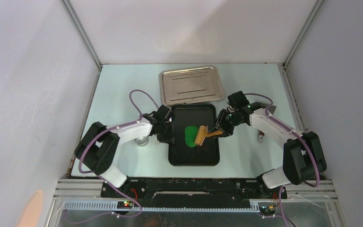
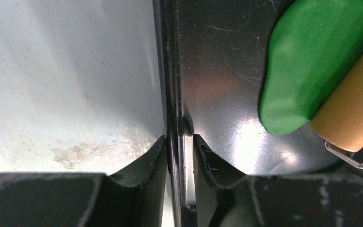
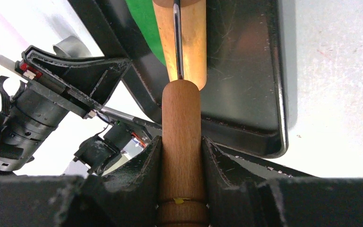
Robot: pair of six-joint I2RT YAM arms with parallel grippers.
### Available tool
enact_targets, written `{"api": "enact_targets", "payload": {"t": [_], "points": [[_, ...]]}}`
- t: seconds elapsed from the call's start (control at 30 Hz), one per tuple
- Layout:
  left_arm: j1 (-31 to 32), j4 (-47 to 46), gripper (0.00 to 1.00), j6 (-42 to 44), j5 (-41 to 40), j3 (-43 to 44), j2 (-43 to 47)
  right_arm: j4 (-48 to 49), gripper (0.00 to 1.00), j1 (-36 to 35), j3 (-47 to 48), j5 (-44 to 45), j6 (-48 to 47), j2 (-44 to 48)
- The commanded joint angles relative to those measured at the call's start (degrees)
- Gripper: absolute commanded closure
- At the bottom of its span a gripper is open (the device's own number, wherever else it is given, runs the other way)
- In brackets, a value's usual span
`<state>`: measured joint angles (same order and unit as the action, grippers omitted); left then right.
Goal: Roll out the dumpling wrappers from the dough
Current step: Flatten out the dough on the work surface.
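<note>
left claw [image 2: 178, 153]: nearest you in the left wrist view, its two dark fingers [image 2: 144, 163] sit either side of the rim of the black tray [image 2: 171, 71], hugging it. a sliver of space shows on the inner side, so you cannot tell whether it truly pinches.
dough [image 2: 312, 61]: same view, a thick green oval lying on the tray floor, with the head of the roller [image 2: 354, 109] pressed against its lower right edge.
right claw [image 3: 181, 156]: in the right wrist view it is clamped on the roller's wooden handle, both fingers tight against it. the head points away over the tray, with a strip of green beside it.
layout from above: the dough sits mid-tray with the roller head across its right side. a silver tray [image 1: 191, 85] lies just behind the black one on the pale surface [image 1: 123, 85]. one arm leans in from each side.
step in hand: you look to be in the flattening stage. the dough reads as a thick oval, not a thin sheet, and no round wrappers are in sight.
next move: you likely want the left claw firm on the rim so the tray cannot slide, then an even downward press as the roller travels across the dough.
</note>
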<state>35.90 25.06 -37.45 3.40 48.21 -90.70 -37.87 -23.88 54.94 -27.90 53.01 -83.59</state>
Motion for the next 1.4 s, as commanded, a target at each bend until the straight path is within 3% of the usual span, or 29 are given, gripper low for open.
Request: {"api": "enact_targets", "payload": {"t": [0.0,0.2,0.37,0.63,1.03,1.37], "points": [[0.36,-5.62,0.73,0.27,1.63,-0.91,-3.23,-0.97,1.00,-1.14,3.26,-6.53,0.16,-1.03],[0.39,-5.54,0.85,0.27,1.28,-1.53,-2.74,-0.30,1.00,-1.95,5.67,-8.82,2.25,-0.54],[0.39,-5.19,1.00,0.06,0.64,-1.67,-2.56,-3.65,1.00,-0.68,4.96,-4.56,1.52,-1.99],[0.45,-4.17,1.00,0.33,1.49,-4.03,-0.24,-2.18,1.00,3.29,-2.74,-1.79,-0.89,-5.13],[0.92,-2.99,1.00,2.06,1.28,-7.39,5.62,3.33,1.00,3.58,-2.93,-0.75,3.35,-13.57],[0.93,-2.35,1.00,3.35,1.47,-7.00,5.98,-4.62,1.00,4.72,-8.53,9.38,0.41,-2.33]]}}
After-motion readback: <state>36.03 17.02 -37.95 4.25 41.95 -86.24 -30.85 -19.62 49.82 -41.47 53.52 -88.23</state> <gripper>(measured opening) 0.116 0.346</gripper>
